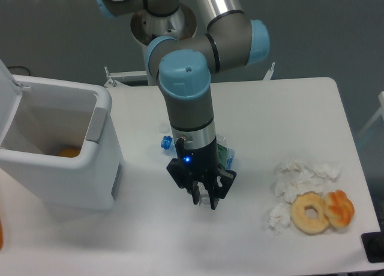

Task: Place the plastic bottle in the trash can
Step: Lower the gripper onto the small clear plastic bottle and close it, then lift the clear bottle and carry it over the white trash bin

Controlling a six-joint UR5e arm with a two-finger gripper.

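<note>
The trash can (57,168) stands at the table's (288,114) left edge with its lid flipped up and its mouth open, ready to take a drop from above (something orange lies at its bottom). Near the table's middle the gripper (205,201) points down at a tilt, apparently for a top grasp on the plastic bottle (207,198), glimpsed as a clear shape between the fingertips; whether they are clamped on it I cannot tell. A blue-capped bottle (166,143) lies behind, and tissues (300,174) and two donuts (321,211) sit toward the front-right corner.

Trash can (60,174) smooth white plastic; table (288,114) matt white; tissues (300,177) crumpled paper.
</note>
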